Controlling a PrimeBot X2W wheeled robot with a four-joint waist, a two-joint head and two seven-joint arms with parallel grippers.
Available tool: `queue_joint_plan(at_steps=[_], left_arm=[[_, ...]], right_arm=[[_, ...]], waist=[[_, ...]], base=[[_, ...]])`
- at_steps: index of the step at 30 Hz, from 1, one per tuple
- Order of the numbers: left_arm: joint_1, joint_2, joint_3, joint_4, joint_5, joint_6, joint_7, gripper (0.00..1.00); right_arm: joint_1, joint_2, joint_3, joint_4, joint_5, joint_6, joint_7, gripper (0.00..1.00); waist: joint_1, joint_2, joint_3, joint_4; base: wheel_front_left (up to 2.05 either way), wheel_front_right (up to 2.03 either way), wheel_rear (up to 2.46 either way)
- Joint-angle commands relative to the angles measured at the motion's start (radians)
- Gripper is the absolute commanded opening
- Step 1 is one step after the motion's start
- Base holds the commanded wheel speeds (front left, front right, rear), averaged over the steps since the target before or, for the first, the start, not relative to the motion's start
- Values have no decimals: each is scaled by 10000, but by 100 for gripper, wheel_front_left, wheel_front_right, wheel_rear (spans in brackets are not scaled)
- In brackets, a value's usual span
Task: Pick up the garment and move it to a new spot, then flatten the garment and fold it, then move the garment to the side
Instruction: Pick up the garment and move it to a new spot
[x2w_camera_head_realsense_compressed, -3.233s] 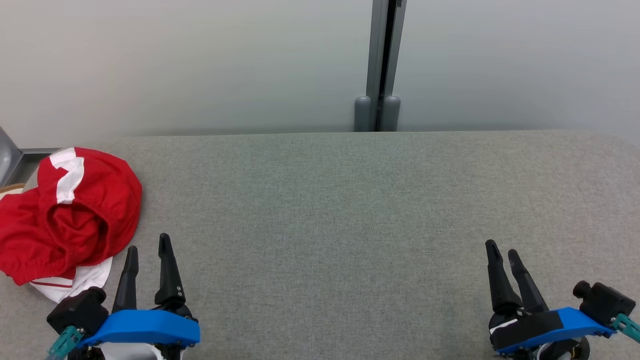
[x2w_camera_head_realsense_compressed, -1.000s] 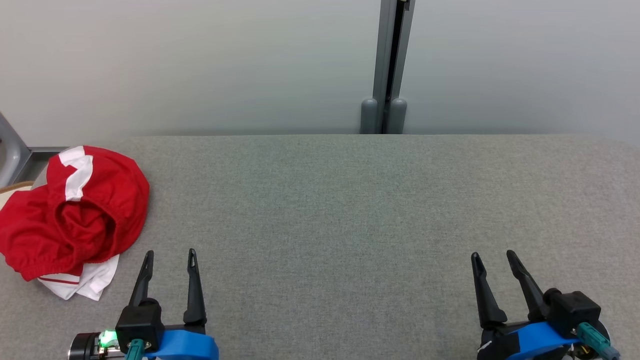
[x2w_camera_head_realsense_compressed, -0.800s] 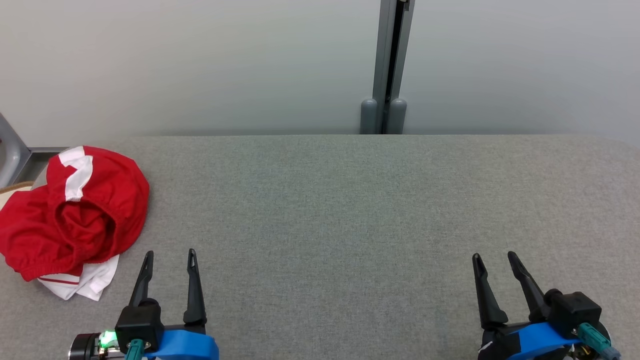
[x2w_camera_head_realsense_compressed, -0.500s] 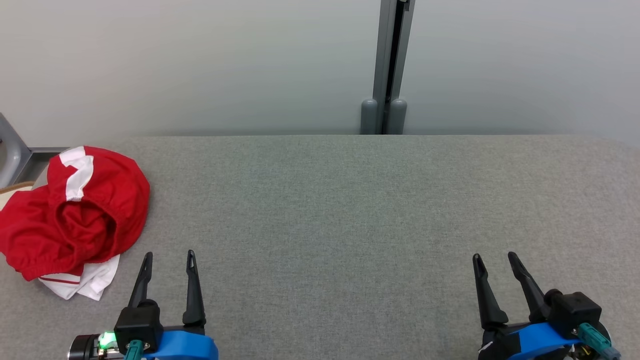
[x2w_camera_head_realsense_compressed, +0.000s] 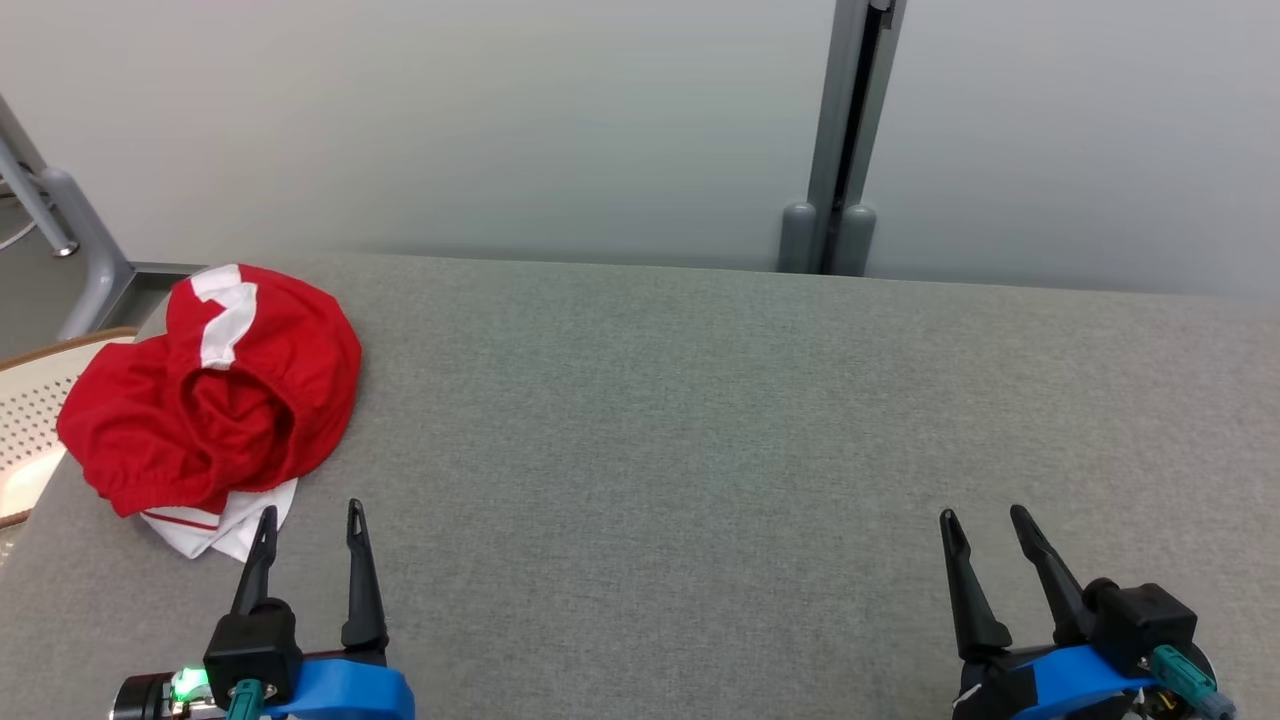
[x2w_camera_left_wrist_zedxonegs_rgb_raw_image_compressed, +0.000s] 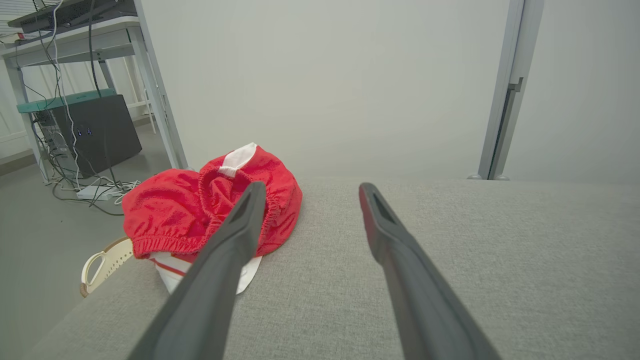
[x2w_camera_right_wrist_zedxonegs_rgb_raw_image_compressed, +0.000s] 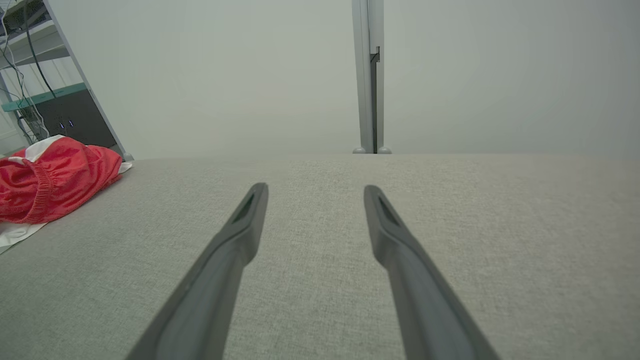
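Across the lower two thirds of the head view, a wide grey fabric-covered table top, flat and bare over its middle and right. Behind it, a pale smooth wall panel, split right of centre by an upright grey metal post with two rounded feet at the table's far edge.

At the table's left end, close to the edge, a crumpled red fabric garment with a gathered elastic hem and a white patch on top. Bunched into a mound, not spread, not held. In the left wrist view, the garment ahead and to the left of the fingers. In the right wrist view, the garment well off to the left. Under its near edge, a flat white cloth with a thin red stripe. Cannot tell whether part of the same piece.

Beyond the table's left edge, a cream perforated plastic basket with a brown rim, partly hidden by the garment.

Low at the left, the left gripper, its two long dark fingers spread apart with nothing between them. One fingertip just beside the white cloth, in the picture only, not touching it. Same spread in its own wrist view, left gripper. Low at the right, the right gripper, fingers likewise parted and empty, over bare table, well apart from the garment. Same in its wrist view, right gripper.
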Motion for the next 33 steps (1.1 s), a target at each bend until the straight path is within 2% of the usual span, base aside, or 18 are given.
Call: queue_joint_plan(at_steps=[1, 23, 33], left_arm=[[-114, 79, 34, -33, -53, 43, -49, 100], [-110, 186, 294, -46, -271, 136, -39, 100], [12, 196, 403, -70, -406, 144, -39, 100]], right_arm=[[-132, -61, -5, 16, 18, 1, -40, 100], [-396, -61, -48, 195, -98, 1, -40, 100], [-368, -61, 67, 288, -25, 1, -40, 100]], waist=[[0, 0, 72, 150], [0, 0, 371, 2750], [0, 0, 300, 3160]], base=[[0, 0, 0], [0, 0, 0], [0, 0, 0]])
